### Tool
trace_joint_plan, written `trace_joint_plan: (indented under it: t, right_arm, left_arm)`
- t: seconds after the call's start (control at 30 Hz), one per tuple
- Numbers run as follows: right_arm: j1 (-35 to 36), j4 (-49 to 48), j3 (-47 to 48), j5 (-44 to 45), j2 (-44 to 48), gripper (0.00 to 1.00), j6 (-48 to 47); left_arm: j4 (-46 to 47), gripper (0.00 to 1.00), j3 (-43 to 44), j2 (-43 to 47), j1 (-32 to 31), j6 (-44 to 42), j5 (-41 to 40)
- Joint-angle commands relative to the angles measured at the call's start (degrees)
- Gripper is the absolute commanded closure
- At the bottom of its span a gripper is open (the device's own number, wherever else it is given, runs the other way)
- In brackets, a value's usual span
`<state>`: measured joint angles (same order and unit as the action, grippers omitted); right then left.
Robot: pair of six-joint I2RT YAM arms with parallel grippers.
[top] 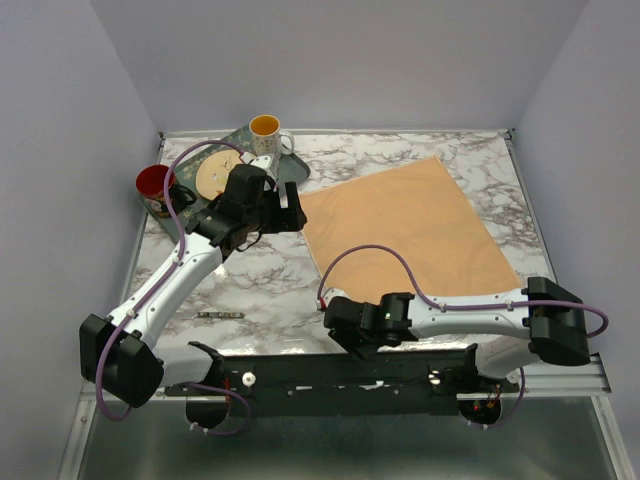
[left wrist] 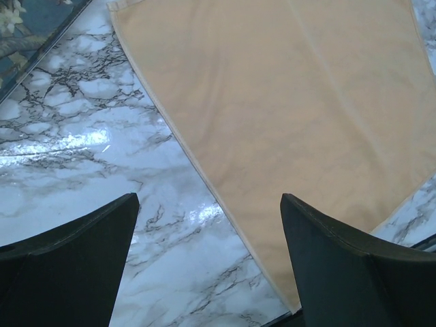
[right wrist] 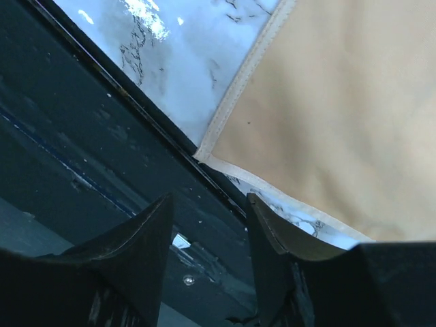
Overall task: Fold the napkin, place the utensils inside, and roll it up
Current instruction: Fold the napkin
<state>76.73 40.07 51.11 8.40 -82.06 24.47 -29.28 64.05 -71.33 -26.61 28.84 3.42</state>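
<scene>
Fold step, not yet begun. Your right gripper (right wrist: pixel 208 204): jaws parted, empty, just short of napkin (top: pixel 400 230) near-left corner. Utensils (top: pixel 220 315) well left, untouched. Napkin flat, mid-table. Left gripper (left wrist: pixel 210 199): spread wide, empty, over far-left corner. Next, likely: pinch both corners, fold across.

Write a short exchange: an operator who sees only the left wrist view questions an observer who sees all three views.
Operator: Where is the right end effector?
Observer: The right end effector hovers open by the near corner of the napkin, at the front edge of the table.
Operator: Any cutlery around?
Observer: One thin utensil lies on the table, left of the napkin, toward the near edge.
</scene>
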Motion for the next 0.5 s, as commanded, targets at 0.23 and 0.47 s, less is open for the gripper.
trace_joint_plan:
  t: [0.23,0.47]
  right_arm:
    - [2.3,-4.7,2.9,4.6,-7.4,0.44,-6.6]
    - [4.0,-5.0,4.5,5.0,-9.2,0.53,-8.6]
  left_arm:
    - [1.0,0.05,-1.7,1.3,1.7,-0.9,-1.0]
    - [0.7,0.05,-3.0,1.5,4.1,-0.6,-0.2]
